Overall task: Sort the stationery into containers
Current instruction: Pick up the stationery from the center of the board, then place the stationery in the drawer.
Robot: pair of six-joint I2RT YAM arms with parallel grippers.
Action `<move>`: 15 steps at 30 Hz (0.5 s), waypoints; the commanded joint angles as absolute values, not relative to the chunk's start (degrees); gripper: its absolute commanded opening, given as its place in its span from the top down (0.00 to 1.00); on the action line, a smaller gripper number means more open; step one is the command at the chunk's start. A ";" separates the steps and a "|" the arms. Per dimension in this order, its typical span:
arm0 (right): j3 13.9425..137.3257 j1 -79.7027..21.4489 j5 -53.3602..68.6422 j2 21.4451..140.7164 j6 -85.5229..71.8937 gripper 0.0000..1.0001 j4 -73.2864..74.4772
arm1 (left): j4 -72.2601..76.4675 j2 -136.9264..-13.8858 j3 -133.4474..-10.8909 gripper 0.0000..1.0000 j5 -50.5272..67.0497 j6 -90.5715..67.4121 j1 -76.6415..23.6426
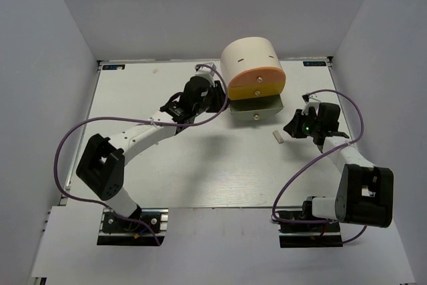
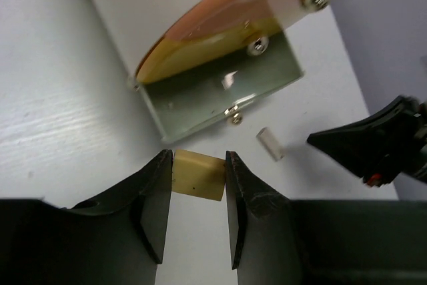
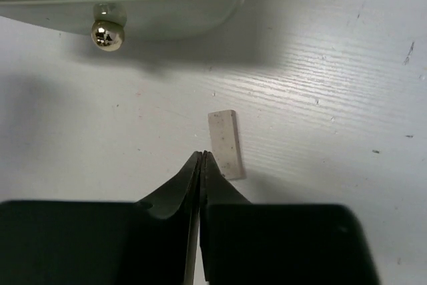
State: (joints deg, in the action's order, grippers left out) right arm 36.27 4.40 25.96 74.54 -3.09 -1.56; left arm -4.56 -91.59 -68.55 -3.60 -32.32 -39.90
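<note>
left end effector [image 2: 199,159] is clamped on a tan eraser [image 2: 198,177], sitting at 6 o'clock of the pulled-out pale green drawer [image 2: 220,91] in its wrist view. that drawer juts from the bottom of the cream drum unit [image 1: 247,58], under the yellow drawer [image 1: 257,90] and the orange drawer [image 1: 257,77]. over to the right end effector [image 3: 201,157]: fingers pressed together on nothing, and the grey eraser [image 3: 225,143] lies flat on the table [image 1: 167,165] just at 1 o'clock of the tips, apart from the open drawer
</note>
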 commanded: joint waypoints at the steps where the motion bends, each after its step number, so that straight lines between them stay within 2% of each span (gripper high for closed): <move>1: 36.12 4.75 27.51 72.86 1.74 1.00 -0.26 | 0.60 -94.82 -72.77 0.89 -0.09 -32.60 -40.08; 8: 35.95 5.18 29.00 71.90 3.95 1.00 -0.09 | 6.67 -99.31 -74.71 0.89 -3.08 -39.37 -41.13; 15: 35.77 5.45 30.14 71.81 3.87 1.00 -0.09 | 9.31 -103.18 -77.07 0.90 -3.77 -39.37 -42.71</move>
State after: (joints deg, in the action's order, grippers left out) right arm 36.10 5.15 28.38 73.28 2.55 0.14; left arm 5.96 -104.01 -74.11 -2.63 -38.57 -41.60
